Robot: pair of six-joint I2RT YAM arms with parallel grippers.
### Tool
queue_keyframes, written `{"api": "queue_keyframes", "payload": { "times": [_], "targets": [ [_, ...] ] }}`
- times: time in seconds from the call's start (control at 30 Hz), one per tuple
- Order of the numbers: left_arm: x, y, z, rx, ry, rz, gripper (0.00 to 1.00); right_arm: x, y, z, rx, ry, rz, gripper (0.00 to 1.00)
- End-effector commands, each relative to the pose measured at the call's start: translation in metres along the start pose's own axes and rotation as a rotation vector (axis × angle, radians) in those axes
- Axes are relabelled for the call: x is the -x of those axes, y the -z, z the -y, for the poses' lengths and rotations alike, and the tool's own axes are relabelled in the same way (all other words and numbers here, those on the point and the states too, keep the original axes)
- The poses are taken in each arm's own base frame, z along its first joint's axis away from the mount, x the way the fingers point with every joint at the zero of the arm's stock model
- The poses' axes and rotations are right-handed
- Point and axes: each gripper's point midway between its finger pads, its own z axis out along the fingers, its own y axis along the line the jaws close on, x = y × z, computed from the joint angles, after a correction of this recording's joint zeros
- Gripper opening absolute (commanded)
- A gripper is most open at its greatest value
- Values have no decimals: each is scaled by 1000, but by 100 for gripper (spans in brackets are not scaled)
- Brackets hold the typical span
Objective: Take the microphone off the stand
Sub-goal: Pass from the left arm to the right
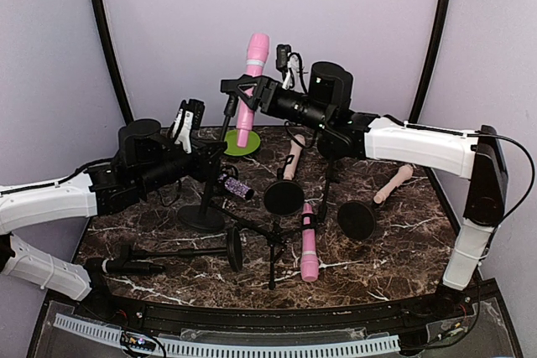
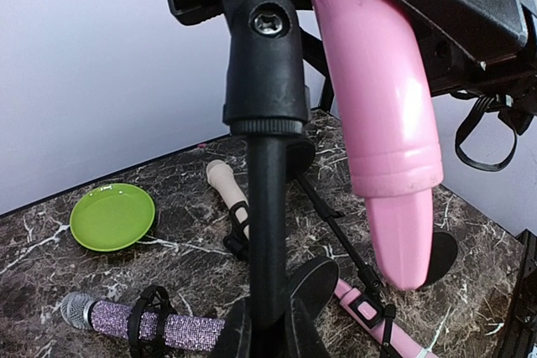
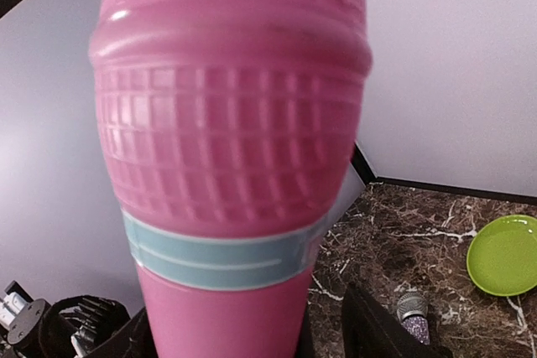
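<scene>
item: pink microphone (image 1: 254, 64). it stood upright, close beside the head of the stand (image 2: 267, 190), with its tail hanging free alongside the stand's pole.
left gripper (image 2: 270, 324): clamped tight on the stand's pole, on its upper part.
right gripper (image 1: 243, 94): fingers sat either side of the microphone body, level with the stand's head. whether they pressed it could not be told.
status: stand braced, microphone reached. judged not yet clear of the stand.
outstanding: a firm grip, then a pull away from the stand.
</scene>
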Motion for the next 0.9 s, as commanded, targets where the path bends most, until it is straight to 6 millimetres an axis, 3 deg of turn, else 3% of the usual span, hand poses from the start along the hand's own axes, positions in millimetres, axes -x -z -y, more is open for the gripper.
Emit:
{"api": "queue_keyframes", "payload": {
  "times": [0.0,0.23,0.43,0.5,0.57,0.63,0.7,0.77,0.87],
  "targets": [
    [44,13,10,-36,15,150,0,19,5,-9,9,13,54,60],
    [39,8,8,-26,12,126,0,24,8,-9,-1,26,76,40],
    [30,5,7,-24,7,94,0,31,10,-15,22,31,105,12],
    [27,5,8,-26,8,82,6,35,13,-19,40,37,120,6],
    [22,7,8,-33,15,67,22,38,16,-23,56,40,137,3],
    [16,10,8,-41,28,53,50,41,20,-27,71,46,153,0],
    [10,15,8,-48,41,45,68,44,23,-29,77,50,164,0],
    [2,20,8,-56,52,34,81,45,24,-30,79,53,167,0],
    [-12,25,10,-80,68,5,90,48,25,-33,88,55,174,0]
  ]
}}
